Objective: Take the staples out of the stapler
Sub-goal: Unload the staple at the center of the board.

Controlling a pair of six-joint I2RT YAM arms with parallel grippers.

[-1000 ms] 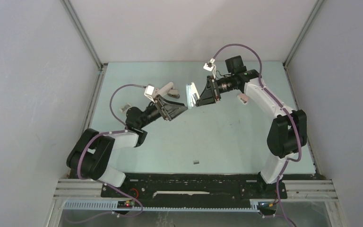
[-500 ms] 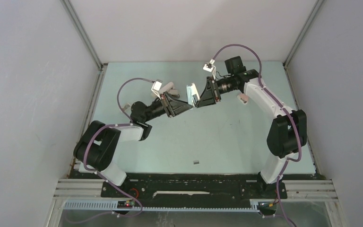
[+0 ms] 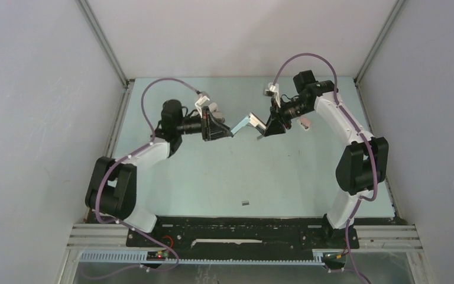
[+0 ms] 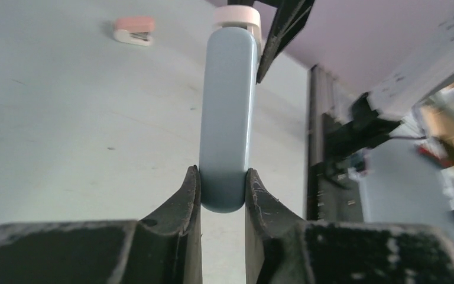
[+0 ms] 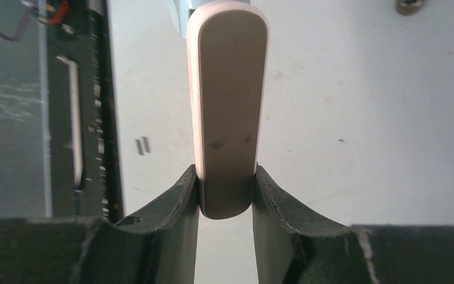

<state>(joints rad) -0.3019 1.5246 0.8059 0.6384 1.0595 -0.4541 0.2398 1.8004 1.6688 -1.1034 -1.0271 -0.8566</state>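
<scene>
Holding the stapler (image 3: 247, 122) open, the left tool (image 4: 221, 177) clamps its blue-grey lid (image 4: 227, 106), the right tool (image 5: 224, 177) its pinkish base (image 5: 227, 89); next, probably, tip the rest beside the staples (image 5: 143, 145) on the desk (image 5: 360, 118).

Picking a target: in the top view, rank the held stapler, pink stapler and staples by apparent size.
1. Held stapler, spread open, though raised nearer the camera.
2. Pink stapler, at the right arm's edge, maybe part hidden.
3. Staples, a tiny strip.
</scene>
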